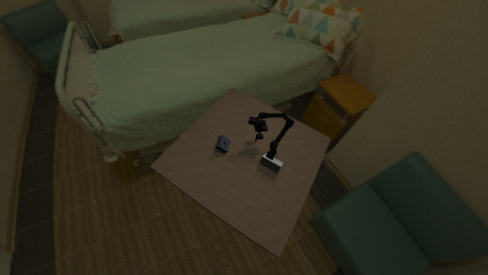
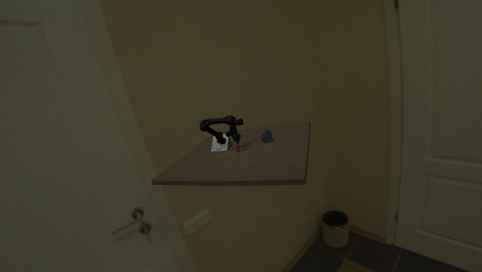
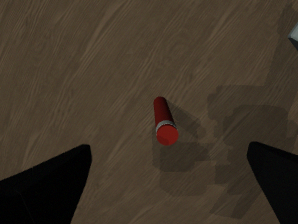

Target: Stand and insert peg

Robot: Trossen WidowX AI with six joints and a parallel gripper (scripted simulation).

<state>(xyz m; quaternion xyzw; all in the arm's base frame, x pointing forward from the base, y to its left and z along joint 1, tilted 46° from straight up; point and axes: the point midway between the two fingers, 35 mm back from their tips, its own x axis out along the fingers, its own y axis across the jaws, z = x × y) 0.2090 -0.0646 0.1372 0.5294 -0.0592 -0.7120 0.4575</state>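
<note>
Peg [image 2: 238,149] [image 3: 162,117]: red, standing upright on the wooden table [image 1: 238,197] [image 2: 254,170] [image 3: 65,65], plain end down, banded end up; seen in the wrist view from above and at a slant, so its round top shows large and its shaft narrows away behind.
White band [image 3: 166,124]: a thin pale ring just below the red top.
Gripper [image 1: 258,138] [image 2: 237,140] [image 3: 172,152]: spread almost as far as it goes, holding nothing; it hangs over the peg, pointing down at the table.
Fingers: black, one at each lower side of the wrist view, with the peg's top between them in that view and visible space on both sides; neither touches it.
Arm [image 1: 285,130] [image 2: 217,121]: black, bent high at the elbow, reaching out from its base and then down.
Base block [image 1: 271,164] [image 2: 219,144]: pale, on the table under the arm's foot.
Sloped panel [image 1: 223,144] [image 2: 267,137]: dark blue-grey, on the table, well apart from the peg.
Hole [image 1: 225,143]: a small dark spot on the panel's face, with no peg in it.
Shadows: the wrist view shows dark blocky patches around the peg's right side and below it.
Bed [image 1: 197,69]: green cover, beyond the table in the top view.
</note>
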